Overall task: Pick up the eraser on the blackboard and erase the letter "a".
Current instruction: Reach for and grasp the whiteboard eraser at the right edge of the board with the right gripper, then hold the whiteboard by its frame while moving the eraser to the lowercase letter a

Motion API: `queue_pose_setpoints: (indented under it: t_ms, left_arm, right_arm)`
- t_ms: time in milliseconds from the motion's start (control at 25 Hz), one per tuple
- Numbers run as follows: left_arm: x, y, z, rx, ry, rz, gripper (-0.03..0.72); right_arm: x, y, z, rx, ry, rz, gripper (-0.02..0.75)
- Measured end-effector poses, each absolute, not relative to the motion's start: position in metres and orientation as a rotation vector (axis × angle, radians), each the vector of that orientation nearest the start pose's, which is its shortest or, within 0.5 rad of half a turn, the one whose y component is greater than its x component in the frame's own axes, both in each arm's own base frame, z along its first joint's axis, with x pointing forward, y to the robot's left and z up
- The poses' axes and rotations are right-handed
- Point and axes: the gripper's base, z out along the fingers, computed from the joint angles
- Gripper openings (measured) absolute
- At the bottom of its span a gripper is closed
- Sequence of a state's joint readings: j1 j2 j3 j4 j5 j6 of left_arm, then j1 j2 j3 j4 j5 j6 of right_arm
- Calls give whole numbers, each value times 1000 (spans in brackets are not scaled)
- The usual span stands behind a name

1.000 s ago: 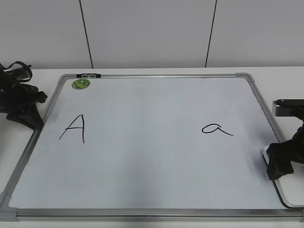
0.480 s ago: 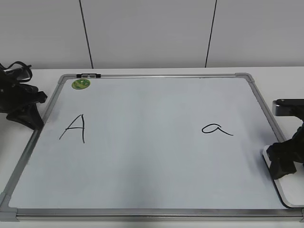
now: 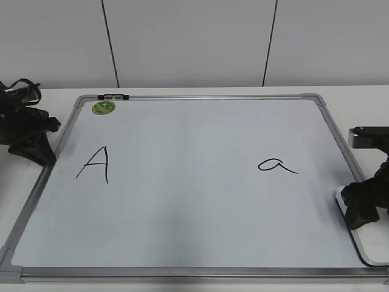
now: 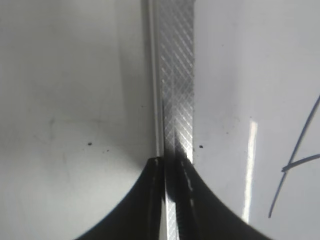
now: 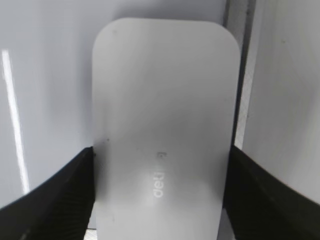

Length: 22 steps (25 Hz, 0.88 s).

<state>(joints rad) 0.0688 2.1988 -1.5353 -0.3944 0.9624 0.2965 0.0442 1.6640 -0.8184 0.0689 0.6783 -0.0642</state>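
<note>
The white eraser lies at the blackboard's front right corner, partly over the frame. My right gripper is down over it. In the right wrist view its two black fingers press against both long sides of the eraser, whose grey lettering shows on top. The small letter "a" stands whole on the board's right half, left of and beyond the eraser. My left gripper is shut and empty at the board's left edge, over the silver frame.
A capital "A" is written on the board's left half and shows in the left wrist view. A green sticker and a black clip sit at the far left corner. The board lies on a white table.
My right gripper closed on the eraser between one second and half a second ago, then stayed put. The left arm has not moved.
</note>
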Motion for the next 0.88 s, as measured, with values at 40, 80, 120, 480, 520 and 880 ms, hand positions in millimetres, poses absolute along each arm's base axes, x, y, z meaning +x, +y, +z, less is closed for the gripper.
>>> queue_pose_setpoints:
  t_ms: [40, 80, 120, 480, 520, 880]
  left_arm:
    - [426, 1, 124, 8, 3014, -480, 33]
    - [426, 1, 124, 8, 3014, -480, 33]
    - [426, 1, 124, 8, 3014, -480, 33]
    - [426, 1, 124, 8, 3014, -480, 34]
    - [426, 1, 124, 8, 3014, -480, 34]
    - [426, 1, 124, 8, 3014, -480, 34]
  right_arm:
    - [274, 16, 154, -87, 3004, 68, 540]
    - [274, 16, 154, -87, 3003, 68, 540]
    - [275, 16, 155, -87, 3004, 69, 540]
    - [288, 17, 173, -97, 3039, 77, 540]
    - [289, 17, 175, -98, 3043, 78, 540]
    - [316, 20, 223, -138, 2990, 95, 540]
